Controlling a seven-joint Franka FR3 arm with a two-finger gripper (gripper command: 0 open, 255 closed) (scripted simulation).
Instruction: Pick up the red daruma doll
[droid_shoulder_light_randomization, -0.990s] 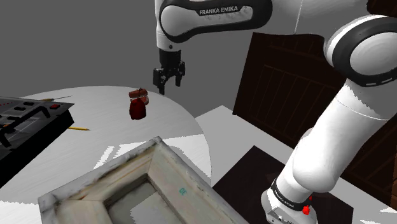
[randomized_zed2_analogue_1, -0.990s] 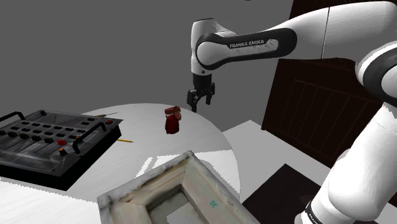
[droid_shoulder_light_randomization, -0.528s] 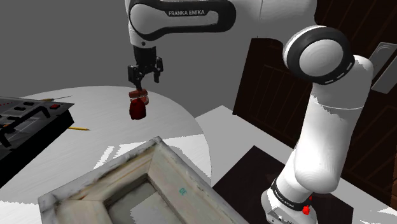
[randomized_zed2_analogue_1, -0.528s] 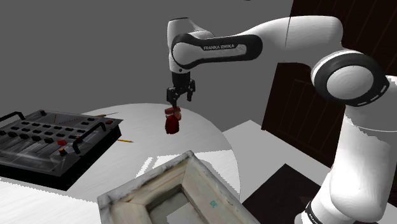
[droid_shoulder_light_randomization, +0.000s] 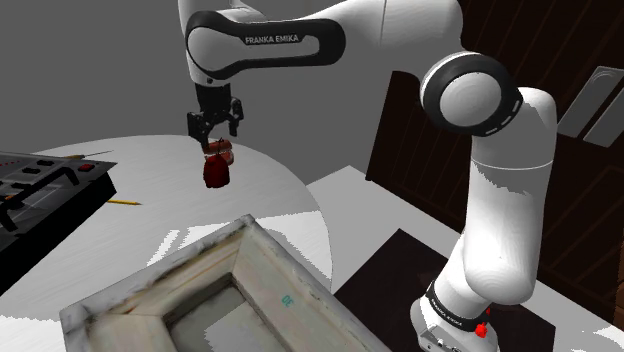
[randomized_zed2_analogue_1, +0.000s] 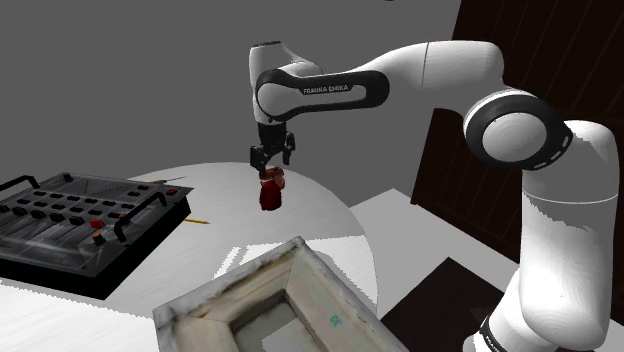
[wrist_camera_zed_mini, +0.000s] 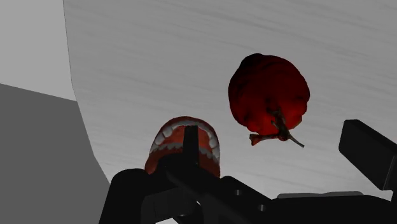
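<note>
gripper (droid_shoulder_light_randomization: 213, 140): open, fingers apart and clear of the doll; hangs just above it.
doll (droid_shoulder_light_randomization: 215, 172): dark red, round, on the white table (droid_shoulder_light_randomization: 270, 195) near its far rim. In the wrist view (wrist_camera_zed_mini: 268, 89) it lies ahead of the gap between the fingers, with a thin tan stem sticking out.
red-white item (wrist_camera_zed_mini: 175, 143): just beside the doll, partly behind one finger, close to the table edge.
crate (droid_shoulder_light_randomization: 290, 285): open top, pale worn walls, grey floor inside. Small teal mark on the inner wall, unreadable.
console (randomized_zed2_analogue_1: 85, 225): black, with handles and red buttons, at the table's left side in both exterior views.
pencil (randomized_zed2_analogue_1: 197, 218): lies flat between console and doll.
writing: "FRANKA EMIKA" on the arm (randomized_zed2_analogue_1: 330, 88).
room: bare table between doll and crate, and between doll and console. Dark cabinet (droid_shoulder_light_randomization: 440, 120) stands well apart, past the table's right edge.
</note>
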